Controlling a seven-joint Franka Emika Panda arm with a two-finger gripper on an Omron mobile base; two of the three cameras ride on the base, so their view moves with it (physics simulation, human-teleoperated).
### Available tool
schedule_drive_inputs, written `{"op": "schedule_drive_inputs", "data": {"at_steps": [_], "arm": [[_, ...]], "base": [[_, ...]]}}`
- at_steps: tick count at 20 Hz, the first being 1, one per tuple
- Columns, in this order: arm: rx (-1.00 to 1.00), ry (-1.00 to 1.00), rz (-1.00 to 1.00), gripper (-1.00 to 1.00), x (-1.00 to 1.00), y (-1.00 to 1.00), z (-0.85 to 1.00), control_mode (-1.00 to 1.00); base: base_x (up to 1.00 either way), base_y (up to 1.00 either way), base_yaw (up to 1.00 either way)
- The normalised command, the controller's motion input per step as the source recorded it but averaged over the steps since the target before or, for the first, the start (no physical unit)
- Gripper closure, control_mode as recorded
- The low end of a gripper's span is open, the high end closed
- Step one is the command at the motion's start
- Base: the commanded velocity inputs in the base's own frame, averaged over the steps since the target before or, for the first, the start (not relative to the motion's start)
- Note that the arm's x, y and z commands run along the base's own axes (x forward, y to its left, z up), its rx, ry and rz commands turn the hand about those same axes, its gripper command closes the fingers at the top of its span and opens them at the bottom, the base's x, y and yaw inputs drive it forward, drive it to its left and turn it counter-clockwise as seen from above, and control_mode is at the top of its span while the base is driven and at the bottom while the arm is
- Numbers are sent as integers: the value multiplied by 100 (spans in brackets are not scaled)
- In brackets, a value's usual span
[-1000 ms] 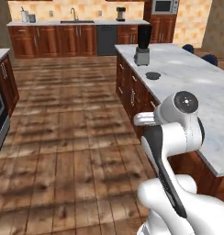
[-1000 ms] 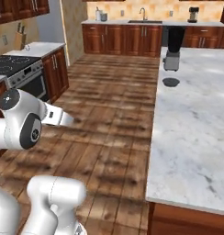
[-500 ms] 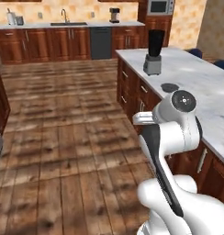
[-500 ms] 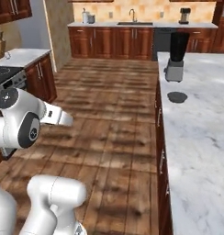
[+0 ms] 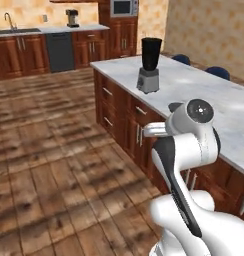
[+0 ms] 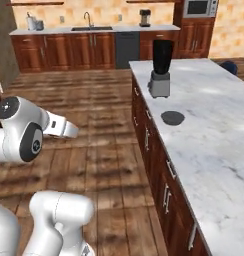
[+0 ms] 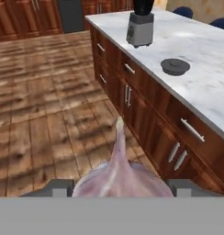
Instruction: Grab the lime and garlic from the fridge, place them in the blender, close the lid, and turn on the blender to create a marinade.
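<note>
Fingers (image 7: 118, 186) closed on garlic (image 7: 120, 176), stalk pointing ahead. Blender (image 7: 140, 24) far ahead-right on counter (image 7: 201, 55), lid (image 7: 175, 66) nearer. Risk: bulb slipping during carry.

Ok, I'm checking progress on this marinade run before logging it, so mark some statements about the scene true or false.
1. The garlic sits between the gripper's fingers. True.
2. The lid is on top of the blender. False: it lies flat on the island counter, apart from the blender.
3. The blender stands upright near the counter's edge. True.
4. The garlic is already inside the blender jug. False: it is at the gripper, over the wooden floor.
5. The lid lies on the floor. False: it is on the counter.
</note>
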Motion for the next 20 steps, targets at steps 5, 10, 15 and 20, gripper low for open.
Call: {"op": "schedule_drive_inputs", "data": {"at_steps": [5,10,15,20], "arm": [[0,0,0,100,0,0,0,100],[0,0,0,100,0,0,0,100],[0,0,0,100,0,0,0,100],[0,0,0,100,0,0,0,100]], "base": [[100,96,-52],[100,90,-56],[100,97,-58],[99,100,-57]]}}
